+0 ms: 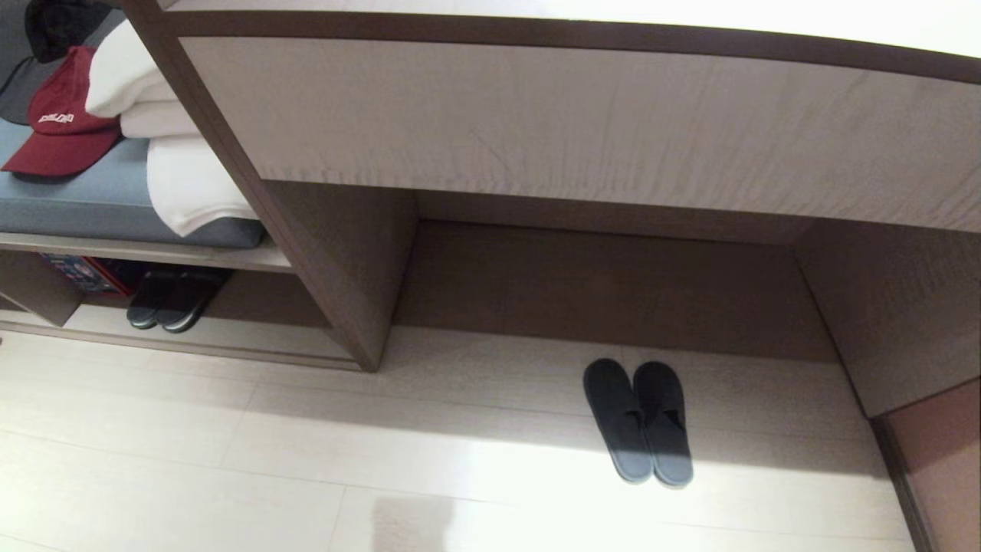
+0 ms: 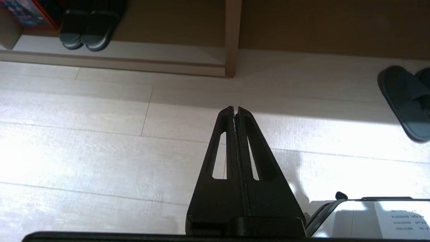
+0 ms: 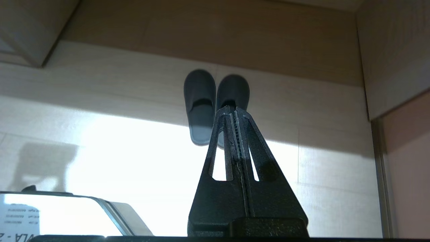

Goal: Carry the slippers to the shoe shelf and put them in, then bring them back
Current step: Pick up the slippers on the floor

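Note:
The slippers are a dark pair with grey-blue footbeds, lying side by side on the pale floor at the mouth of the desk recess. In the right wrist view the slippers lie straight ahead of my right gripper, which is shut and empty, well short of them. My left gripper is also shut and empty over bare floor, with one slipper off to its side. The shoe shelf is the low open compartment at the left, beyond an upright divider. Neither arm shows in the head view.
A second dark slide pair and a red-blue box sit inside the shoe shelf. Above it a grey cushion carries a red cap and folded white towels. The desk front overhangs the recess.

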Tool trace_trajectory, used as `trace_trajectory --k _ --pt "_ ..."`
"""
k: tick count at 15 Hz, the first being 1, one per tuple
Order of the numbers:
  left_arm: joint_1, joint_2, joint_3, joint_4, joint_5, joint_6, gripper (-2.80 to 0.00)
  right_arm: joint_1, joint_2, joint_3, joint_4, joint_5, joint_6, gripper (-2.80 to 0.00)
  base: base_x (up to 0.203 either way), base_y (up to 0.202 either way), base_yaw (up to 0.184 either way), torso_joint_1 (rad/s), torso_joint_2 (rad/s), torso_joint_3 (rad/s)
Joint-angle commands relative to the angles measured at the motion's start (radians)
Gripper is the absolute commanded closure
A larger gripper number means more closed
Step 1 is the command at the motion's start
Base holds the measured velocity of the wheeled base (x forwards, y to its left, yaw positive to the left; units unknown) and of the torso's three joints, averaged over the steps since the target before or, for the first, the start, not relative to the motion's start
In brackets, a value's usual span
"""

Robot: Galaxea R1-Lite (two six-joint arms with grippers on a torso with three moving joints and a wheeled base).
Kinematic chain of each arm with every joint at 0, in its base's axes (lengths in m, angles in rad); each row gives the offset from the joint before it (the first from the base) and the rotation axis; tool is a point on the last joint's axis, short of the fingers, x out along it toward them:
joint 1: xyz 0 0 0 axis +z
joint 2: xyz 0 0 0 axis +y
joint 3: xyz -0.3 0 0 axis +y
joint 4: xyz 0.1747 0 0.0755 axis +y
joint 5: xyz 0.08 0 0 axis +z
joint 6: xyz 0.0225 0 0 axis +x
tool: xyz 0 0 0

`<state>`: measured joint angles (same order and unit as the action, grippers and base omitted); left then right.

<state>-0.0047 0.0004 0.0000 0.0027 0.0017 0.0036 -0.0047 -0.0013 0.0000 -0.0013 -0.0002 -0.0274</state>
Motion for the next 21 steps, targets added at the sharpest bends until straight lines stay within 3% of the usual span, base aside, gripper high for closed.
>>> trace_trajectory --k 1,21 --pt "0.000 0.000 0.002 -0.003 0.000 -0.001 0.00 0.000 -0.002 0.000 0.000 0.000 -0.002 0.00 -0.134 0.000 0.002 0.003 0.00 -0.184" --pt "0.000 0.001 0.002 -0.003 0.001 -0.008 0.00 0.000 -0.002 0.000 0.000 0.000 -0.002 0.00 0.000 0.000 0.000 0.003 0.00 -0.199"
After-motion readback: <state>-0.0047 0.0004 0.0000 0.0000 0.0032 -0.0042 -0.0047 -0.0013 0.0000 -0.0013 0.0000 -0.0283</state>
